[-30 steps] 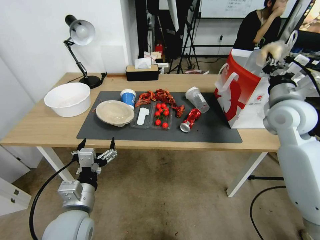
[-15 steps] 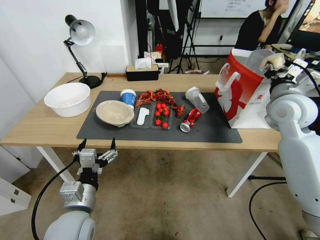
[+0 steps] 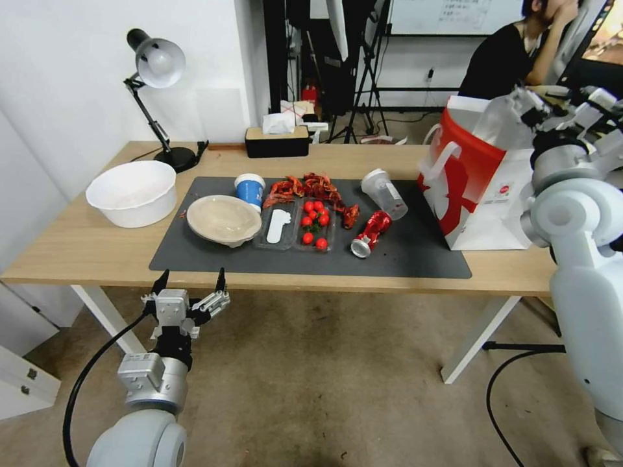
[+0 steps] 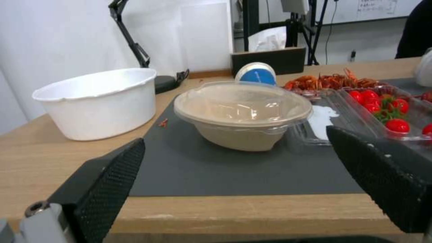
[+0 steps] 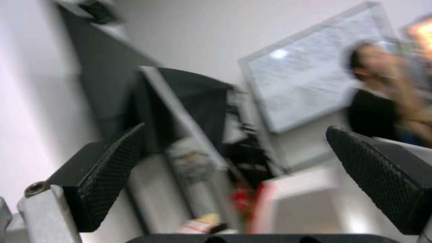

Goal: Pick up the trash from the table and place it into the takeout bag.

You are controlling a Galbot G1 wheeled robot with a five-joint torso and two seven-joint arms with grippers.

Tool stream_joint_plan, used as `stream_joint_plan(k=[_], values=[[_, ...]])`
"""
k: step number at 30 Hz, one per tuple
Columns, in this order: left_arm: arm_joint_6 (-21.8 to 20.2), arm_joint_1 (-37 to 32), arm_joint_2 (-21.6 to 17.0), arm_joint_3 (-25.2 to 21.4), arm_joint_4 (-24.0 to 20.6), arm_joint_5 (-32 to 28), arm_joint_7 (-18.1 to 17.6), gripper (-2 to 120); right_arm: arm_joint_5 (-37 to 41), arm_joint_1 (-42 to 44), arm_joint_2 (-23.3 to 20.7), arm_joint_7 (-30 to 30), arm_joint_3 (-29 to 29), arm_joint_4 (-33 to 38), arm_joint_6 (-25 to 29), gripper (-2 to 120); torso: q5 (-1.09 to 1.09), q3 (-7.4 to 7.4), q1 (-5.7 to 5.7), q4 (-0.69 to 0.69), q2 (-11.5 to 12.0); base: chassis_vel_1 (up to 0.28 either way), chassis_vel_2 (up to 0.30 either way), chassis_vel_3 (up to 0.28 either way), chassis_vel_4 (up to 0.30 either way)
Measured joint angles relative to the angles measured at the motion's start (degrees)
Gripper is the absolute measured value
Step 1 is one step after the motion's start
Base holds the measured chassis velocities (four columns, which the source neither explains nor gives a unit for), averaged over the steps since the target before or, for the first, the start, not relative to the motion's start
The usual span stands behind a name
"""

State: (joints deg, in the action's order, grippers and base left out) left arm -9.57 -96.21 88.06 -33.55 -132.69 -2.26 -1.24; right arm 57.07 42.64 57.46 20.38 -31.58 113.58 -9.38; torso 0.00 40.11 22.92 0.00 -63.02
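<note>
Hovering above takeout bag [image 3: 483, 188] at table's [image 3: 78, 250] 3 o'clock end, right gripper [image 3: 559, 107] is gaping, released; left gripper [image 3: 188, 281] is idling at 7 o'clock, likewise spread.

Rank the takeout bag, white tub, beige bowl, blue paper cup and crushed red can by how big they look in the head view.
1. takeout bag
2. white tub
3. beige bowl, slightly smaller than the tub
4. and 5. blue paper cup and crushed red can: these look alike in size, so I won't rank them.

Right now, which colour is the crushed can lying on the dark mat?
Red with silver ends, clearest in the head view.
</note>
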Motion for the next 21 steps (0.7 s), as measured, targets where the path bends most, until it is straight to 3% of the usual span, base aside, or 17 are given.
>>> stream_joint_plan(k=[2,6,10,15,17,21], values=[[0.06,0.02,-0.11,-0.02,0.02,-0.03,0.0,100,-0.96,5.31,-0.48,-5.24,0.0,5.58,1.7,100,-0.01,0.0,0.0,0.0,0.0,0.0,0.0,0.0,0.0],[0.21,0.03,-0.32,-0.05,0.13,-0.07,-0.01,100,-4.59,11.92,-0.22,-8.64,0.37,10.43,2.45,100,0.0,-0.01,0.0,-0.01,0.0,0.0,0.0,0.0,0.0],[1.09,-0.01,-0.6,-0.12,0.38,-0.21,-0.04,100,-13.73,21.57,1.18,-11.34,1.6,14.68,4.65,100,0.0,-0.01,0.0,0.0,0.0,0.0,0.0,0.0,0.0],[2.32,-0.14,-0.98,-0.17,1.0,-0.4,-0.09,100,-27.67,33.5,4.1,-10.25,3.99,17.35,7.96,100,-0.01,-0.01,-0.01,0.0,-0.01,0.0,0.0,0.0,0.0],[2.45,-0.15,-1.06,-0.19,1.07,-0.44,-0.1,100,-29.54,35.15,4.65,-9.88,4.39,17.44,8.64,100,-0.01,-0.01,-0.01,-0.01,-0.01,0.0,0.0,0.0,0.0],[2.81,-0.09,-1.48,-0.25,1.49,-0.64,-0.13,100,-38.67,43.5,7.58,-5.8,7.08,17.19,12.44,100,0.0,-0.01,-0.01,-0.01,-0.01,0.0,0.0,0.0,0.0]])
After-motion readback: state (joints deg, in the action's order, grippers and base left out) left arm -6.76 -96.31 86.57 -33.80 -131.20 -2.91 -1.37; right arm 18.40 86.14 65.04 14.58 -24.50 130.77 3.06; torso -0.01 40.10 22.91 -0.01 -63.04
